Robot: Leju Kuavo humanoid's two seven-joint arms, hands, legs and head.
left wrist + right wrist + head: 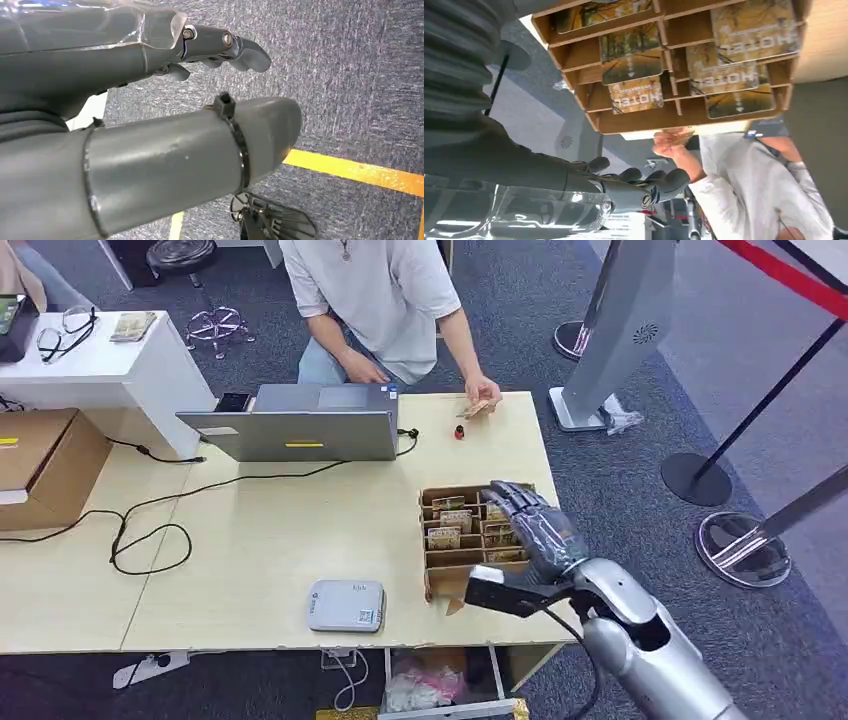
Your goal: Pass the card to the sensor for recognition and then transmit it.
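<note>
Beyond the card rack (452, 530), a laptop (303, 434).

free: bare table (260, 540) left of card box (450, 502) | obstacles: laptop (300, 435), cable (150, 530)

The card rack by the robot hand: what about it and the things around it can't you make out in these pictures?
- Card rack: in the head view the right robot hand covers its right-hand slots.
- Cards: beyond "HOTEL", the print is too blurred in the right wrist view.
- Sensor: label too small in the head view.
- Person's hand: what it holds is too small to tell.
</note>
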